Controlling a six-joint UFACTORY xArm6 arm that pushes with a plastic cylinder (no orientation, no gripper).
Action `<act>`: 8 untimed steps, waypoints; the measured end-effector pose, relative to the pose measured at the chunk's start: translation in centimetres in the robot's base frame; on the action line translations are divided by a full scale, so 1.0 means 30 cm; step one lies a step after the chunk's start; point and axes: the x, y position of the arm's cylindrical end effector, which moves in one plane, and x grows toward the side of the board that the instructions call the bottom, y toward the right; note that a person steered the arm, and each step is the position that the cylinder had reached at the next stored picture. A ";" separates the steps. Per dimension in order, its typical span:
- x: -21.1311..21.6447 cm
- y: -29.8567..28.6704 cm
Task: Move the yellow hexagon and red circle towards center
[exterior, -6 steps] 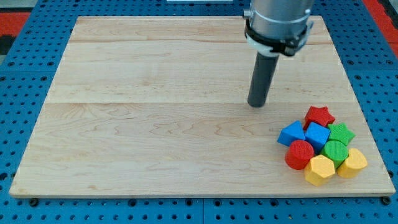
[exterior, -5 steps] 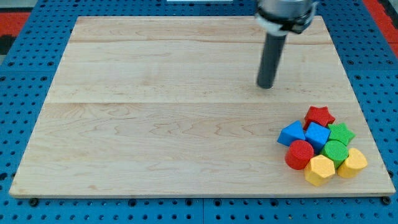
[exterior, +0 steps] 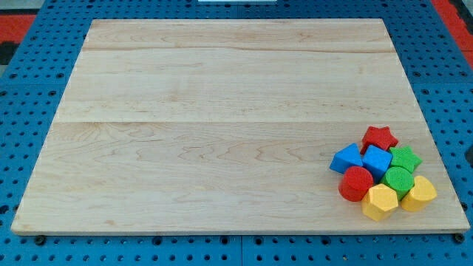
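- Tool: only just in view at the right edge, state impossible to tell.
- Yellow hexagon (exterior: 380, 202) and red circle (exterior: 356, 183) touching, clustered near worktop (exterior: 222, 111) bottom-right edge.
- Hemmed rightward by green circle (exterior: 399, 179) and blue blocks (exterior: 377, 160); open wood to the view's left.

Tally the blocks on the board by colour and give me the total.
Red: 2, red star and red circle
Blue: 2, and
Green: 2, green star and
Yellow: 2, yellow hexagon and
Total: 8
My tip is partly in view.
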 end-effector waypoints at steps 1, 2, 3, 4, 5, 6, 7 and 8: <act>0.085 -0.041; 0.166 -0.165; 0.267 -0.270; 0.265 -0.354; 0.233 -0.448; 0.200 -0.524; 0.162 -0.587; 0.093 -0.654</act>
